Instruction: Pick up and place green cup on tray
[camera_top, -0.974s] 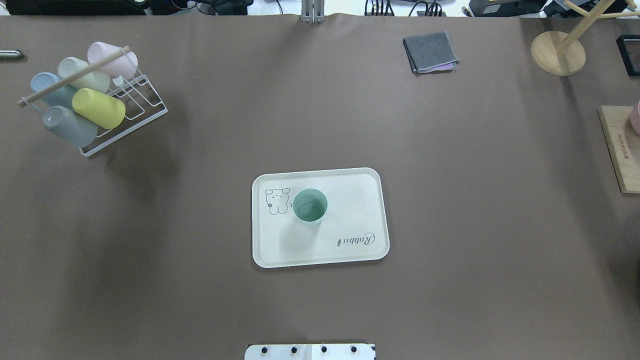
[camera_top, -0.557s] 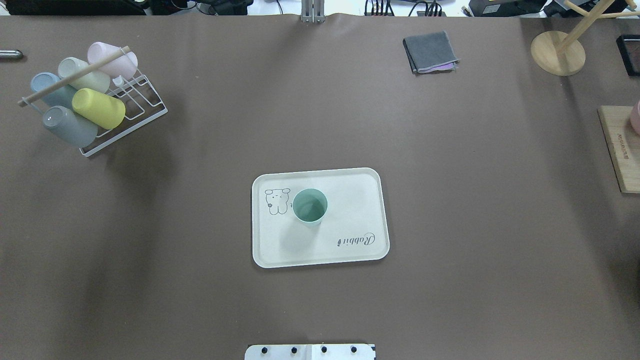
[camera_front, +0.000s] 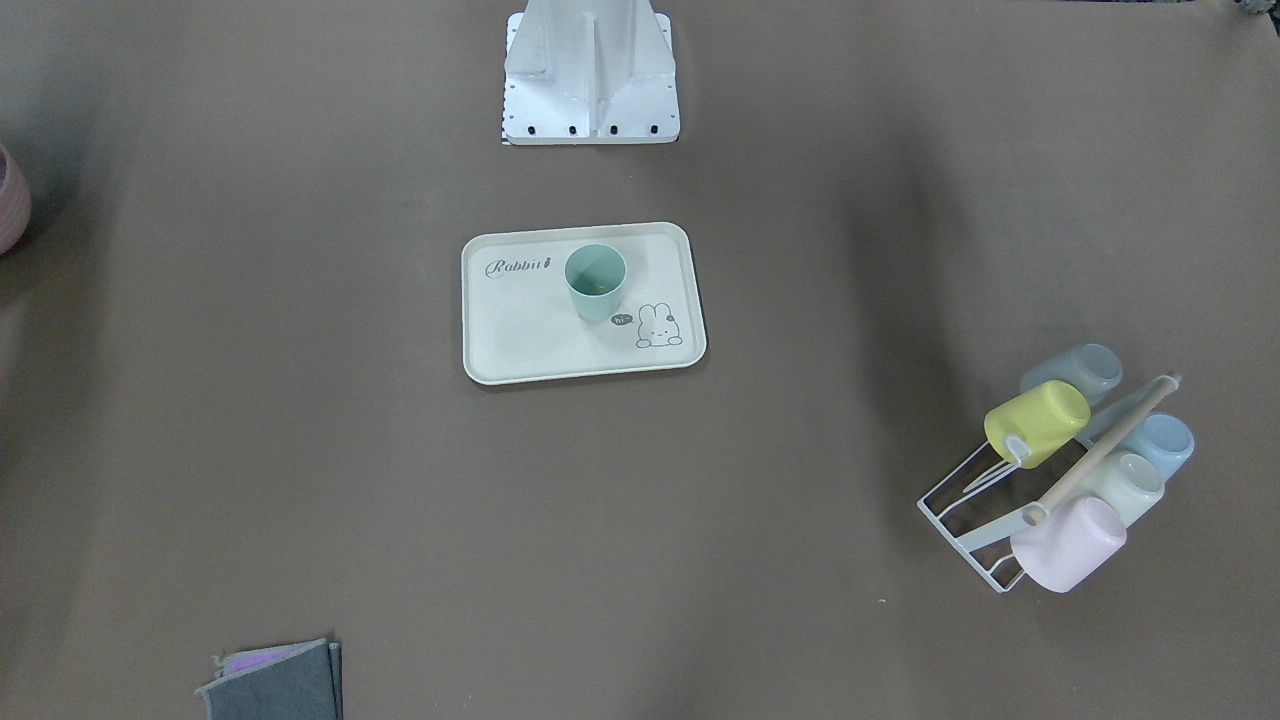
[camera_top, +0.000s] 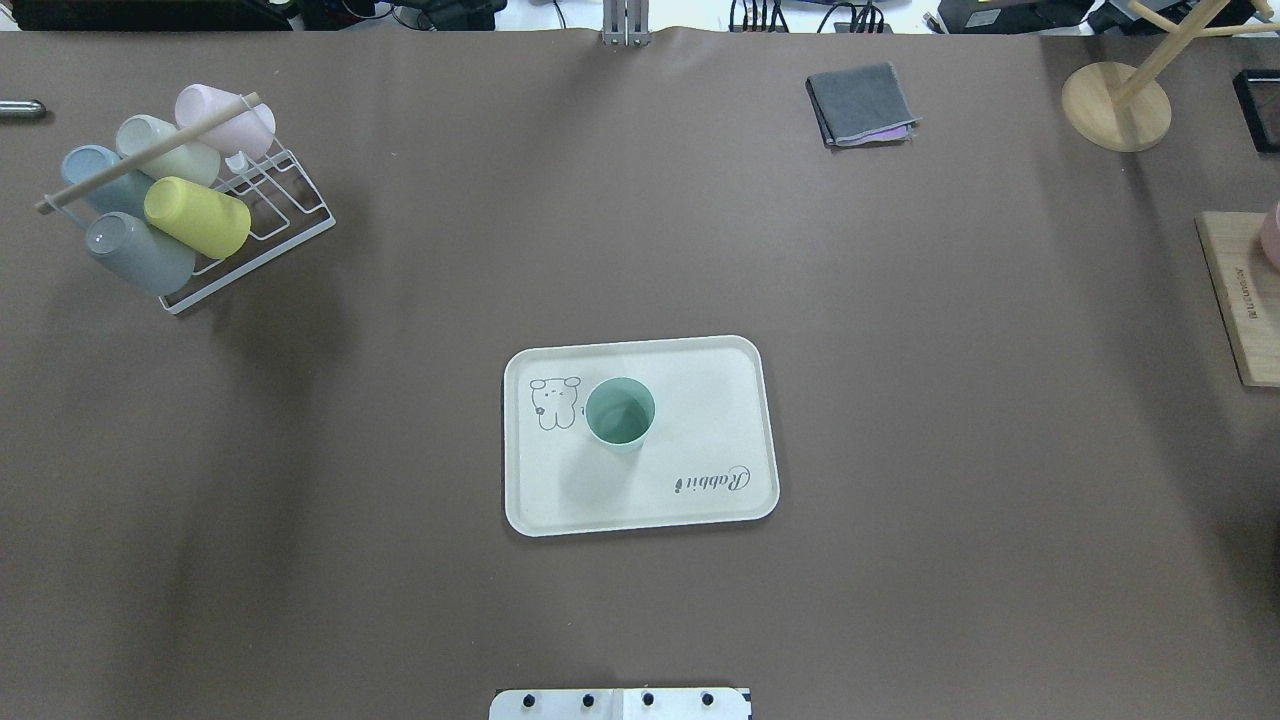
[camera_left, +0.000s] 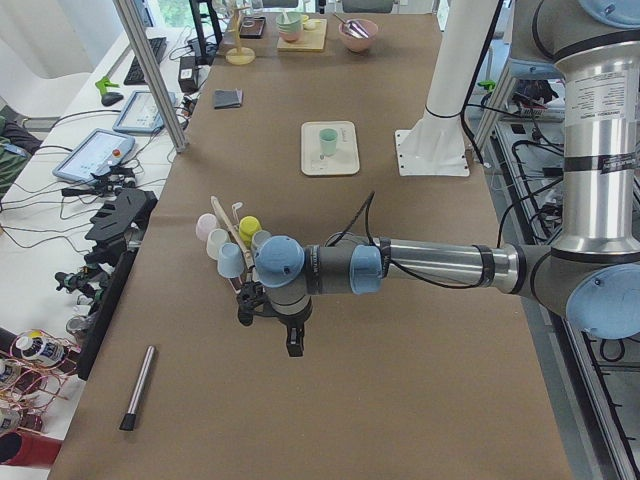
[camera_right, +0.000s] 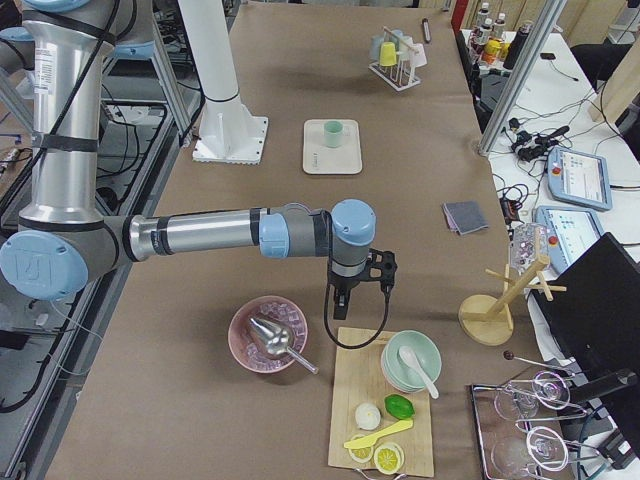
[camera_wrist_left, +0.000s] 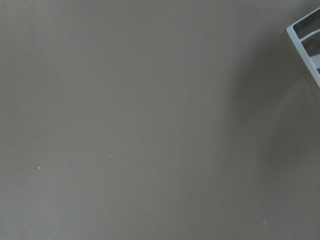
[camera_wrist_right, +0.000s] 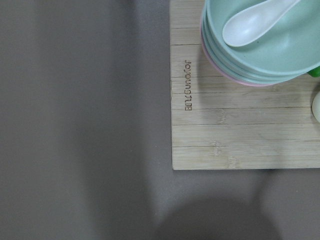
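The mint-green cup stands upright on the cream tray, beside the bunny drawing; it also shows in the front view on the tray. Neither gripper is in the overhead or front view. In the exterior left view my left gripper hangs over bare table near the cup rack, far from the tray. In the exterior right view my right gripper hangs by the wooden board, far from the cup. I cannot tell whether either is open or shut.
A wire rack with several cups, among them a yellow-green one, stands at the far left. A folded grey cloth, a wooden stand and a wooden board with stacked bowls are on the right.
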